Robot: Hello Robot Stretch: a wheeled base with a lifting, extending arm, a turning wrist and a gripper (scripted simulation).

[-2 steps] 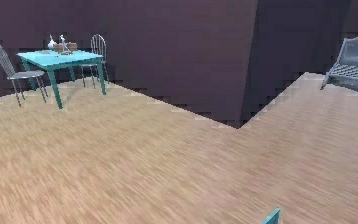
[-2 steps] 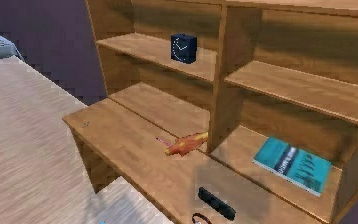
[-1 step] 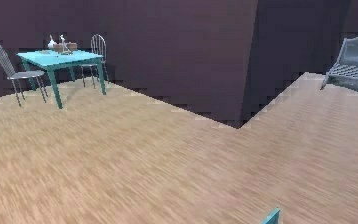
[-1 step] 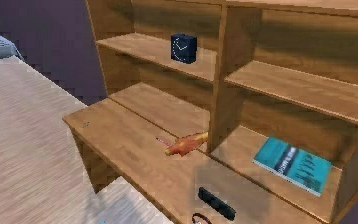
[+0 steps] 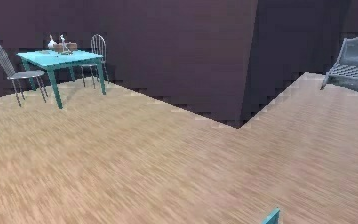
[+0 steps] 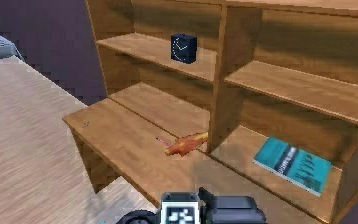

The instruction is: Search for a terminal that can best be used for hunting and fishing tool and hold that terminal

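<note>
In the arm side view, the dark gripper [image 6: 145,217] is showing at the bottom edge beside its white marked squares; whether it is holding anything I cannot tell. Just beyond it, a small orange-brown thing [image 6: 184,145], too small to name, is lying on the lowest board of a tall brown wooden shelf unit [image 6: 107,125]. A flat teal book [image 6: 292,165] is lying in the next compartment, toward the view's right. Higher up, a dark blue box-like thing [image 6: 183,47] is standing on an upper shelf.

In the forward view, pale wooden plank floor [image 5: 137,160] is stretching to dark purple walls [image 5: 187,50]. At the far left, a teal square table [image 5: 62,60] is standing between two grey metal chairs [image 5: 12,70].
</note>
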